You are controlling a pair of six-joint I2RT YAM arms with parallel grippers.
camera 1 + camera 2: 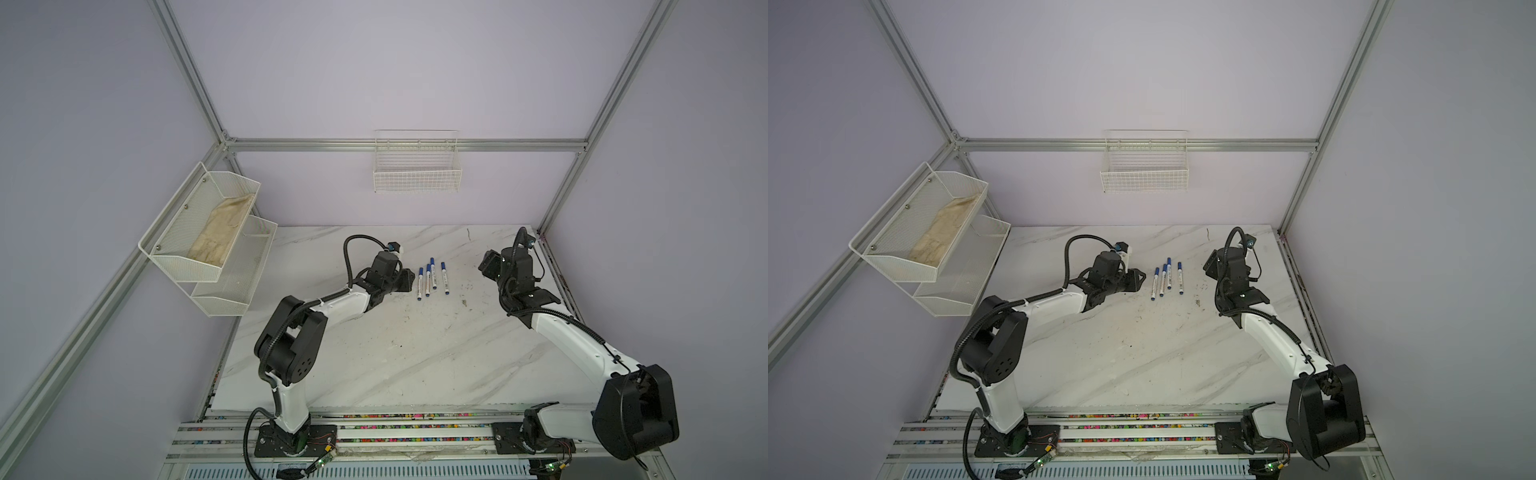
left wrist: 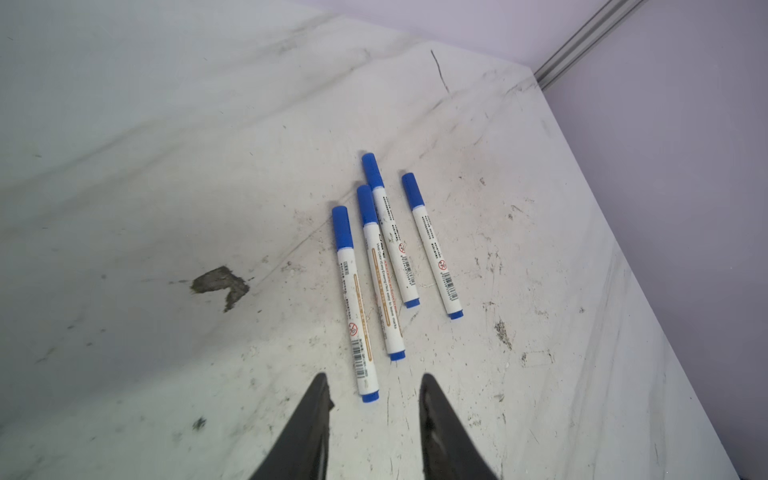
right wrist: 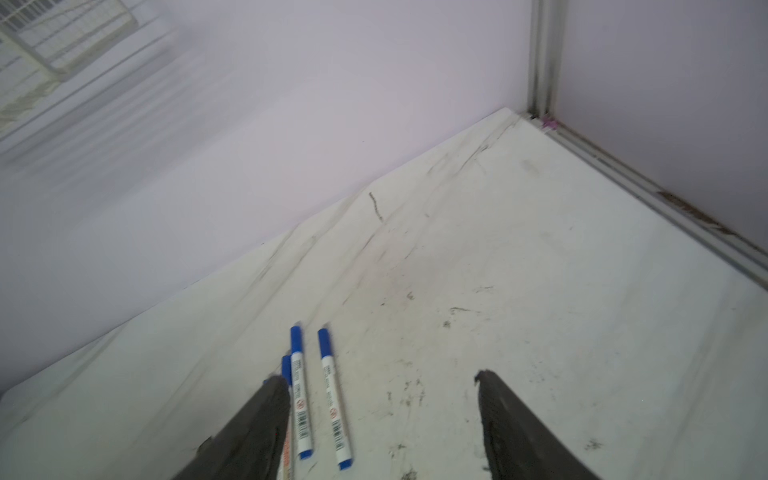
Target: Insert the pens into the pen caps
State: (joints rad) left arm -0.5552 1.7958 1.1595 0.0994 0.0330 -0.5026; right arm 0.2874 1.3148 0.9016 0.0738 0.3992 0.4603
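Note:
Several white pens (image 1: 432, 279) (image 1: 1168, 279) lie side by side, nearly parallel, on the marble table (image 1: 395, 353). In the left wrist view each pen (image 2: 380, 274) has a blue pen cap (image 2: 367, 205) on its far end and a blue plug on its near end. My left gripper (image 2: 375, 376) (image 1: 409, 276) stands open just left of the row. The nearest pen's plug end (image 2: 370, 397) shows in the gap, touching neither finger. My right gripper (image 3: 379, 377) (image 1: 484, 264) is open and empty to the right of the pens, and pens (image 3: 332, 399) lie beside one of its fingers.
A white wire basket (image 1: 417, 172) hangs on the back wall. A two-tier mesh shelf (image 1: 208, 232) holding a beige cloth hangs at the left. Aluminium frame rails (image 3: 665, 199) border the table's right edge. A dark stain (image 2: 220, 284) marks the table left of the pens.

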